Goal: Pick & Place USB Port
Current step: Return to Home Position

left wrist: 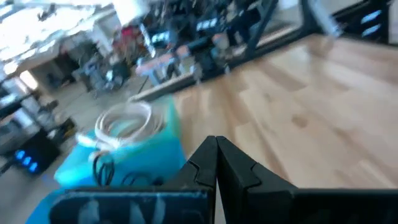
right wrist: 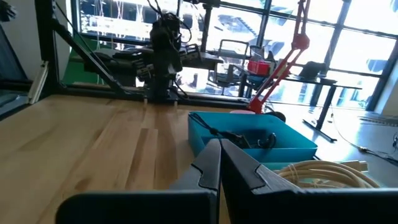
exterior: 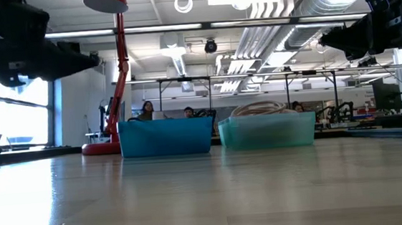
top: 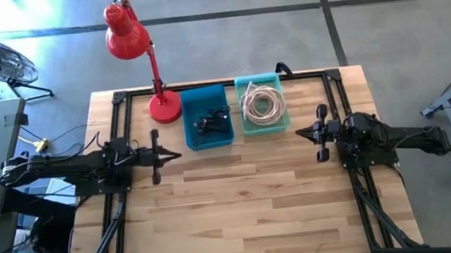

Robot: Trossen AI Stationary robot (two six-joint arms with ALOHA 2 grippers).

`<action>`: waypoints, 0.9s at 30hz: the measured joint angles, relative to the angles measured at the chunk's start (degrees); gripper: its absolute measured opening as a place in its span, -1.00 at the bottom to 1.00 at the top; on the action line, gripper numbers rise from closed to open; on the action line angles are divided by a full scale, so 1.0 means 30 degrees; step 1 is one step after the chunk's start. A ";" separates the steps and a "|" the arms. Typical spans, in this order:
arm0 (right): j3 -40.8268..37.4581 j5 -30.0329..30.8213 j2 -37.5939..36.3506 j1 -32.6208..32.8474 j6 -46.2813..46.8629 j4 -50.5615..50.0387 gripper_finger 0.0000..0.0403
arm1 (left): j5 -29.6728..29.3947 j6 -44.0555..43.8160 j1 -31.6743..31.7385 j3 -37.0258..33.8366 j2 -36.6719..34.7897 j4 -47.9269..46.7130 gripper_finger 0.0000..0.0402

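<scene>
Black USB cable [top: 212,124]: lies in a loose tangle inside the blue bin [top: 210,144], near its middle.

White cable [top: 262,105]: coiled in the green bin [top: 266,129], which stands just beside the blue bin on the right arm's side, on the same line.

Left gripper [top: 176,156]: fingers pressed together on nothing, over the wooden table [top: 251,200], just off the blue bin's front corner on the left arm's side.

Right gripper [top: 301,132]: fingers closed and empty, past the green bin on the side away from the blue bin.

Red desk lamp [top: 128,34]: base just beside the blue bin's rear corner, head leaning away from it.
</scene>
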 joint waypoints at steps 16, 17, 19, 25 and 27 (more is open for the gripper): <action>0.0000 -0.0089 0.0032 0.0000 -0.0126 -0.0076 -1.00 | -0.0289 -0.0048 0.0000 0.0000 -0.2547 0.0048 -1.00; 0.0000 -0.0089 0.0032 0.0000 -0.0138 -0.0076 -1.00 | -0.0407 -0.0054 0.0000 0.0000 -0.2693 -0.0042 -1.00; 0.0000 -0.0089 0.0039 0.0000 -0.0131 -0.0076 -1.00 | -0.0558 -0.0049 0.0000 0.0000 -0.3037 -0.0128 -1.00; -0.0007 -0.0096 0.0039 0.0000 -0.0138 -0.0047 -1.00 | -0.1051 -0.0047 0.0000 0.0000 -0.3890 -0.0902 -1.00; -0.0007 -0.0095 0.0039 0.0000 -0.0174 -0.0047 -1.00 | -0.1187 -0.0035 -0.0001 0.0000 -0.4140 -0.1031 -1.00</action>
